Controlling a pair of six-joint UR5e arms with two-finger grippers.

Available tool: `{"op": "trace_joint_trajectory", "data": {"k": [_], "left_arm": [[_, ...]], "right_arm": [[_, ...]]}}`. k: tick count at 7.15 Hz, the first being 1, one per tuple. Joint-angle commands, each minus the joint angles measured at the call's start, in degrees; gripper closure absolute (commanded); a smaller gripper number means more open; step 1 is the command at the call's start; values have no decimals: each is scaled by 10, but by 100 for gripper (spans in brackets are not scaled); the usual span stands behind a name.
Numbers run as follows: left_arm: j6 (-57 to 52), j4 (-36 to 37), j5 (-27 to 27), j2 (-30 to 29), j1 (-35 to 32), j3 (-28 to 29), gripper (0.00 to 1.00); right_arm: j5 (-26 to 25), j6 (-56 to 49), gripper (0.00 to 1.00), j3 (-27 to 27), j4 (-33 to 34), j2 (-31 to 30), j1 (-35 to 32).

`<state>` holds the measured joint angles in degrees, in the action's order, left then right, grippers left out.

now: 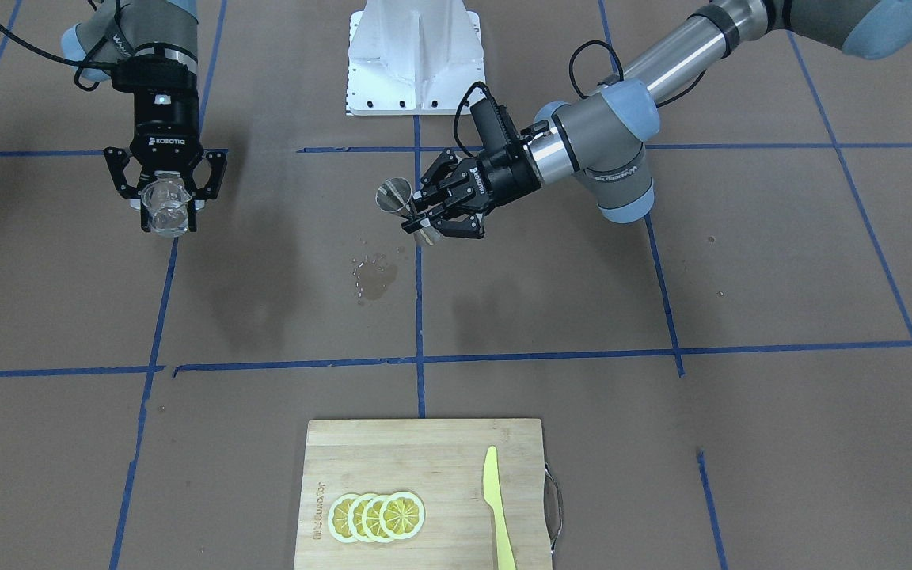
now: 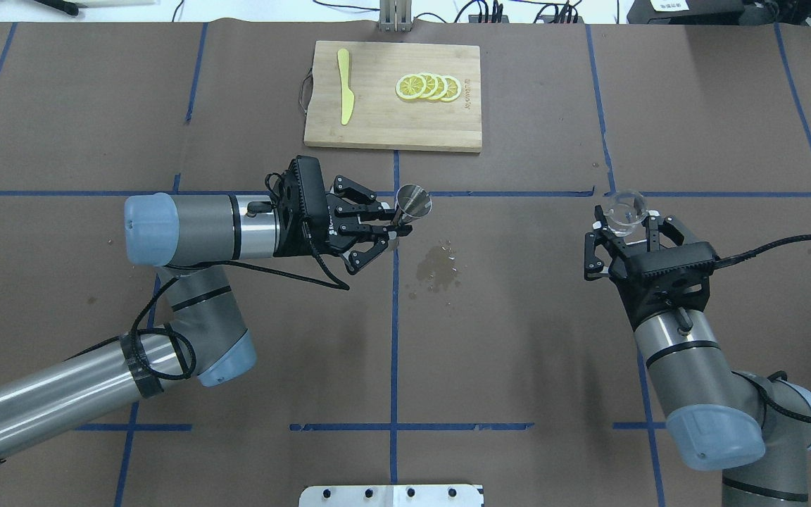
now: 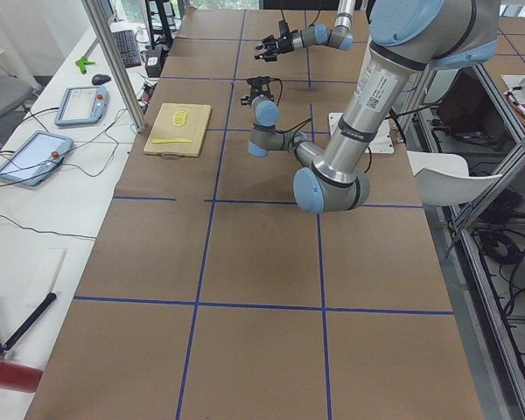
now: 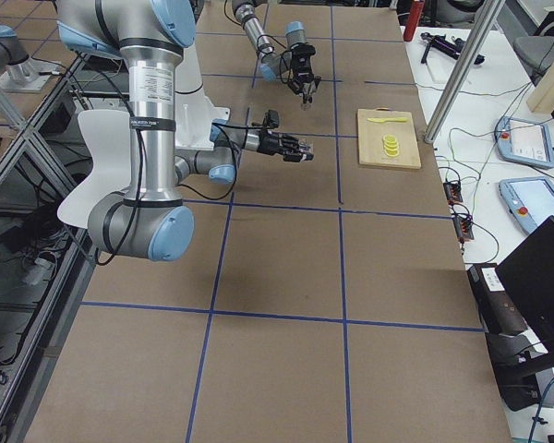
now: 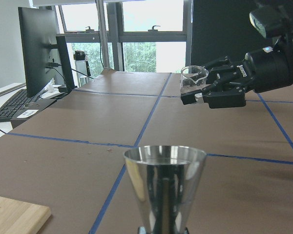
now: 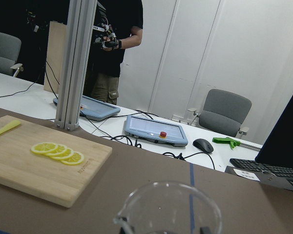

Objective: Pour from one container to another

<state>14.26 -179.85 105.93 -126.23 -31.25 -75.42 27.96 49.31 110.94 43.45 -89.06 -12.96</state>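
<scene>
My left gripper (image 2: 391, 229) is shut on a steel jigger (image 2: 412, 202), held upright above the table near its middle; the same jigger (image 1: 394, 195) sits left of the fingers in the front view, and its cone (image 5: 164, 183) fills the lower left wrist view. A small clear glass beaker (image 2: 626, 209) with a spout is held upright off the table on the robot's right, with my right gripper (image 2: 624, 229) shut on it. The beaker (image 1: 165, 208) and its rim (image 6: 168, 209) look empty. The two containers are well apart.
A wet spill (image 2: 437, 267) marks the brown paper just below the jigger. At the far edge lies a wooden cutting board (image 2: 377, 120) with lemon slices (image 2: 428, 86) and a yellow knife (image 2: 344, 95). Blue tape lines cross the table. A person stands beyond it in the right wrist view.
</scene>
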Motion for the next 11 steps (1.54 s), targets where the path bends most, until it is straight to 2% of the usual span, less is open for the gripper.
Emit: {"op": "trace_joint_trajectory", "data": {"k": [1,2,4,6,8,10,11], "left_arm": [[0,1,-2,-3,2,10,100],[0,1,-2,-3,2,11,100],[0,1,-2,-3,3,11,100],[0,1,-3,-3,3,12,100],[0,1,-3,-3,5,12,100],[0,1,-3,-2,5,12,100],[0,1,-3,-2,5,12,100]], "right_arm": [[9,-61,100,6,77,65,-1],[10,-69,100,7,115,100,-3],[10,-71,100,9,262,194,-9],[10,-71,100,9,301,230,-8],[10,-71,100,9,384,273,-7],[10,-73,100,9,422,283,-2],[10,-78,100,7,469,307,-1]]}}
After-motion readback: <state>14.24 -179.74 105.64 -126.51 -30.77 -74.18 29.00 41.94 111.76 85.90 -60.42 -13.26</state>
